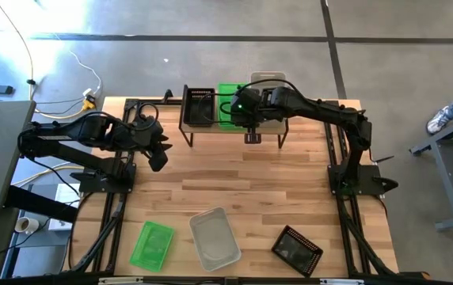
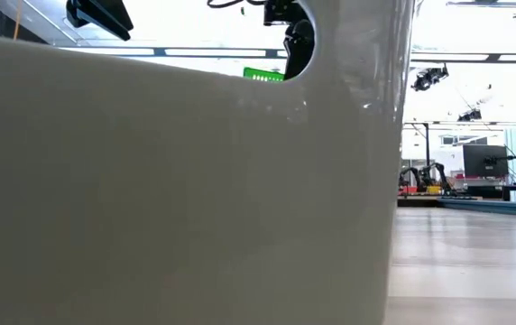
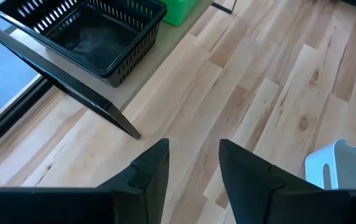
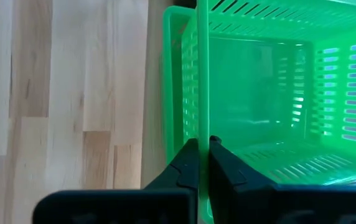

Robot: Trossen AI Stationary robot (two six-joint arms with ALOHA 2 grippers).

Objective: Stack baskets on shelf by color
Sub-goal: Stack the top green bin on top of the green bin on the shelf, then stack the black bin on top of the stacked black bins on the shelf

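Observation:
The shelf (image 1: 211, 127) stands at the table's far side. On it are a black basket (image 1: 199, 106), green baskets (image 1: 228, 103) and a clear basket (image 1: 268, 80). My right gripper (image 1: 247, 109) is over the shelf, shut on the upper green basket (image 4: 271, 93), which sits in a second green basket (image 4: 170, 56). My left gripper (image 1: 158, 155) hovers open and empty left of the shelf, its fingers (image 3: 193, 168) over bare table. The black basket (image 3: 84, 31) rests by its base on the shelf top (image 3: 72, 87). My right gripper pinches the upper green basket's wall at its rim (image 4: 203, 124), on the side toward the table's near edge. One finger (image 4: 228, 171) is inside and one (image 4: 184, 168) outside, coming from above. The basket stays upright, nested in the lower green basket; whether it rests fully I cannot tell.
At the table's near edge lie a green basket (image 1: 152, 244), a clear basket (image 1: 215, 237) and a black basket (image 1: 296, 251). The clear basket's wall (image 2: 177, 190) fills most of the low view. Bare wood lies between these and the shelf.

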